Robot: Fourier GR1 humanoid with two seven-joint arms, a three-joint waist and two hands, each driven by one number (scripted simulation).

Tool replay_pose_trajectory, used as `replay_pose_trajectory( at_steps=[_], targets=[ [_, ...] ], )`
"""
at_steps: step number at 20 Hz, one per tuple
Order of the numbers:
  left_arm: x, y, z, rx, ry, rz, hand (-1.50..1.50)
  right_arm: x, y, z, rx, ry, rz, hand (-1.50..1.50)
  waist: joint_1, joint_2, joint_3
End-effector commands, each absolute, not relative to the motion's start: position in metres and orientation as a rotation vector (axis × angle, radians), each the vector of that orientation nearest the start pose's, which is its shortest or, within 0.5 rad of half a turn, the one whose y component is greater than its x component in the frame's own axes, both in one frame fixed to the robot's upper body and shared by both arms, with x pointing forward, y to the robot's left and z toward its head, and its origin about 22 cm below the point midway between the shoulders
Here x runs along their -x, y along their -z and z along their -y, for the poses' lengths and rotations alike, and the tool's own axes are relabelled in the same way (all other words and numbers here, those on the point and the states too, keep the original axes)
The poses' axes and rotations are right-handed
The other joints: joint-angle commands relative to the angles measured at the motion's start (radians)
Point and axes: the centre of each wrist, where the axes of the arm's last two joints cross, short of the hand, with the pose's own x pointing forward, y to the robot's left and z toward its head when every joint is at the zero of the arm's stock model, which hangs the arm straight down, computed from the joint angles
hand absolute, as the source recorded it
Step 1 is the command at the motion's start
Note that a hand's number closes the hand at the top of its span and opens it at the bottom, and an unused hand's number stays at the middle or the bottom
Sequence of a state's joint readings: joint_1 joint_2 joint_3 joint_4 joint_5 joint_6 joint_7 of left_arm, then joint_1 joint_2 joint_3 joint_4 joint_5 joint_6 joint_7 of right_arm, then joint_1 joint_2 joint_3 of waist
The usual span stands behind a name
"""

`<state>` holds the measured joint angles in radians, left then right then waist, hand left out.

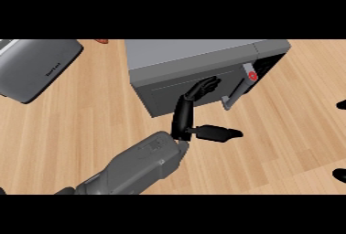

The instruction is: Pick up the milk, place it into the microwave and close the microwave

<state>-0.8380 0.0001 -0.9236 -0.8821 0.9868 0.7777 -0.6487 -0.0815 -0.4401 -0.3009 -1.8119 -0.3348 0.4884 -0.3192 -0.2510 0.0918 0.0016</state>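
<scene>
Left robot hand: your left robot hand (pixel 191 109) comes up from the lower edge on its grey forearm (pixel 135 169), fingers close together and slightly bent, fingertips (pixel 208 84) laid against the microwave door (pixel 196 91), thumb (pixel 219 133) sticking out to the right over bare wood.
Right robot hand: you only get dark bits at the right edge (pixel 340 175), so whether it is spread or curled cannot be told.
Microwave: one grey microwave (pixel 196 59) sits top centre on the desk (pixel 283 132); its door looks nearly closed, with the handle (pixel 236 91) and a red button (pixel 253 76) at the right side.
Milk: you see no milk on the desk; whether it sits inside the microwave cannot be told.
Open room: plenty of bare wood right of the thumb and along the left, below the corner appliance.
Other things: one grey appliance (pixel 37 68) in the top-left corner, well apart from the microwave; a small reddish thing (pixel 101 41) peeks in at the top edge between them.
In the way: only your own forearm crosses the lower centre.
</scene>
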Motion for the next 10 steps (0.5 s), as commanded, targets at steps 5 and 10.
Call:
replay_pose_trajectory(
  at_steps=[5,10],
  targets=[
    [-0.336,-0.023,-0.007,0.091,-0.017,1.825,-1.50,-0.253,-0.139,0.369,-0.263,-0.395,2.199,-1.50,-0.009,0.010,-0.003],
    [-0.338,-0.026,-0.006,0.083,-0.033,1.838,-1.50,-0.257,-0.141,0.379,-0.293,-0.369,2.194,-1.50,-0.026,0.007,-0.001]
  ],
)
